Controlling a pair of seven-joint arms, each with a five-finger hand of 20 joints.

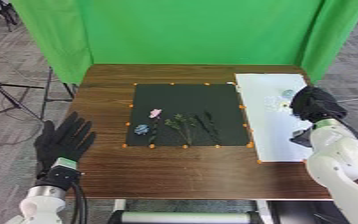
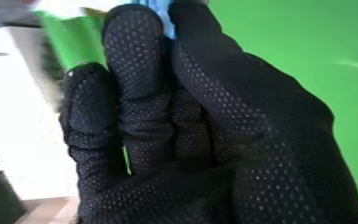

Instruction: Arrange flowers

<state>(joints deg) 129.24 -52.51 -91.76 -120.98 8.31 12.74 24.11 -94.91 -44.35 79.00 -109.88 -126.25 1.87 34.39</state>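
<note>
In the head view my right hand (image 1: 316, 104) is over the right side of the white board (image 1: 273, 145), beside a pale blue-green flower (image 1: 288, 93) and small pale yellow pieces (image 1: 285, 104). From the right wrist view, my right hand (image 2: 246, 130) has its thumb and fingertips pinched on a light blue thing (image 2: 163, 14), mostly hidden. On the black mat (image 1: 175, 95) lie a blue flower (image 1: 142, 130), a pink flower (image 1: 155, 113) with a dark stem, green sprigs (image 1: 181, 123) and dark stems (image 1: 208, 125). My left hand (image 1: 62, 141) is open at the table's left edge.
Orange markers line the mat. Behind the brown table (image 1: 193, 175) hangs a green curtain (image 1: 198, 32); tripod legs (image 1: 7, 97) stand on the left.
</note>
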